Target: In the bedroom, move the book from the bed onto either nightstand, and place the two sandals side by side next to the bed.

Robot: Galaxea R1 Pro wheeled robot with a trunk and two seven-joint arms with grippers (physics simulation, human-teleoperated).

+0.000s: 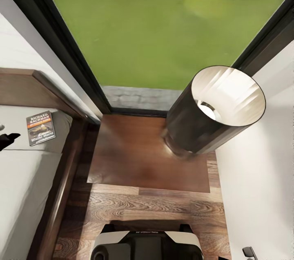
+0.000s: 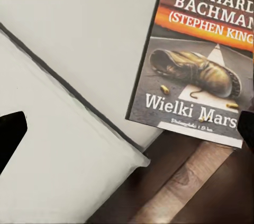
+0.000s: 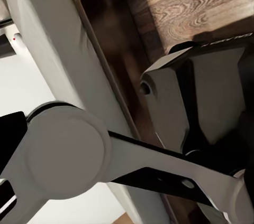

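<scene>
The book (image 1: 41, 128) lies face up on the pale mattress of the bed (image 1: 24, 186), close to the dark headboard (image 1: 45, 88). Its cover reads "Richard Bachman" and shows an orange band and a boot. My left gripper (image 1: 6, 139) hovers just left of the book, open, with nothing between its fingers. In the left wrist view the book (image 2: 201, 60) lies ahead of the open gripper (image 2: 127, 131), its near edge level with one black fingertip (image 2: 10, 134). The nightstand (image 1: 134, 158) stands right of the bed, below the window. My right gripper (image 3: 127, 129) hangs open by my own trunk. The sandals are out of view.
A tall dark lamp (image 1: 212, 108) with a cylindrical shade stands on the nightstand's right rear part. The bed's dark wooden side rail (image 1: 61, 194) runs between mattress and plank floor (image 1: 155, 207). A white wall (image 1: 261, 170) closes the right side. My base (image 1: 147, 243) is at the bottom.
</scene>
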